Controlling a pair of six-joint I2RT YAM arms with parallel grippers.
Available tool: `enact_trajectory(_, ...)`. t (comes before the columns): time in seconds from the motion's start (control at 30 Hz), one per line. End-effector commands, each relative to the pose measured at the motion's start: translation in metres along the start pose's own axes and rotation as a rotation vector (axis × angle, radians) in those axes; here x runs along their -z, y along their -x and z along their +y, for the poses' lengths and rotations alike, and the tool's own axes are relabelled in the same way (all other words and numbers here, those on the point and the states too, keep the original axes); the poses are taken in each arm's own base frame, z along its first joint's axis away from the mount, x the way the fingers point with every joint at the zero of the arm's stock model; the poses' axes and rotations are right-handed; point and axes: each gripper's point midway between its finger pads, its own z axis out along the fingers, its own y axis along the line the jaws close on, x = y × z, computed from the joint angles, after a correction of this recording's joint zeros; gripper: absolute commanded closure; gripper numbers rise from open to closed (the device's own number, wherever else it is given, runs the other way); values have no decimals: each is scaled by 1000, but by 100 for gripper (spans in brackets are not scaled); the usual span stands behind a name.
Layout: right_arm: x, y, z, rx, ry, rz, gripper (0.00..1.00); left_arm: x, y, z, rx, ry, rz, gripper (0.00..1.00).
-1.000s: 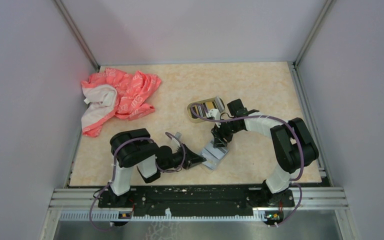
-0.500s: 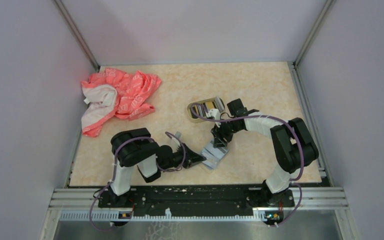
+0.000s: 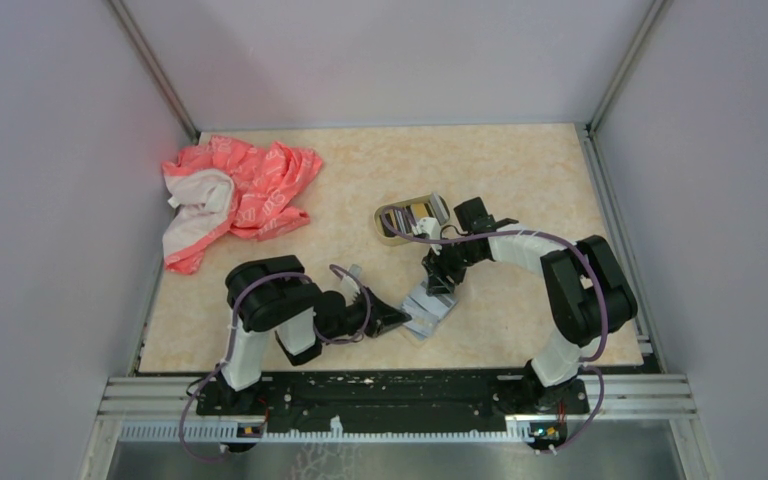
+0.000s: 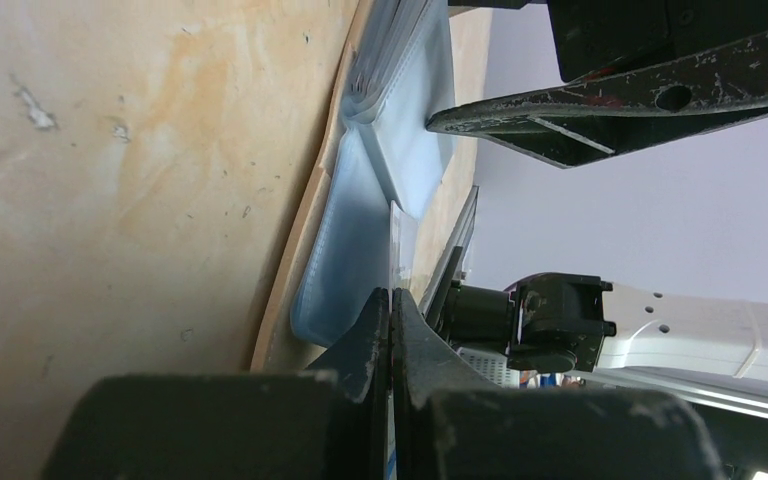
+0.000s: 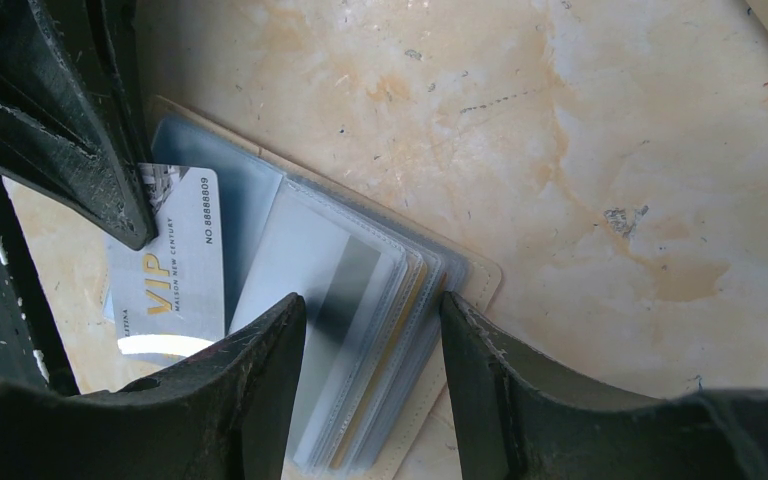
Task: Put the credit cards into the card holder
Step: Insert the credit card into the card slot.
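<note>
Pinching a silvery VIP card (image 5: 175, 262) by its edge, the left gripper (image 4: 391, 300) is clamped fully shut, the card overlapping the clear-sleeved card holder on the table (image 3: 520, 170). The right gripper (image 5: 373, 300) stands half spread astride that holder, gripping it. The gold-rimmed tin (image 3: 410, 217) lies behind it, with cards inside.

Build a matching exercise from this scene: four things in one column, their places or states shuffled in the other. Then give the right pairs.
Things:
A. pink cloth
B. gold-rimmed tin
C. VIP card
D. right tool

Places or states:
1. part shut, gripping the clear-sleeved holder
2. crumpled, far left on the table
3. pinched in the shut left tool
4. near the middle, just beyond the right tool

Pairs: A-2, B-4, C-3, D-1.
</note>
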Motion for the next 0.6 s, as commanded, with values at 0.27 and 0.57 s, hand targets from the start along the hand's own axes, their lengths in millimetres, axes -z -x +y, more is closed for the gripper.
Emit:
enact_trajectory(0.27, 1, 6, 2, 1, 18, -3, 48, 0, 15, -48, -47, -217, -64, 100)
enact_trajectory(0.57, 1, 7, 3, 2, 19, -6, 48, 2, 15, -37, -117, -190, -65, 100)
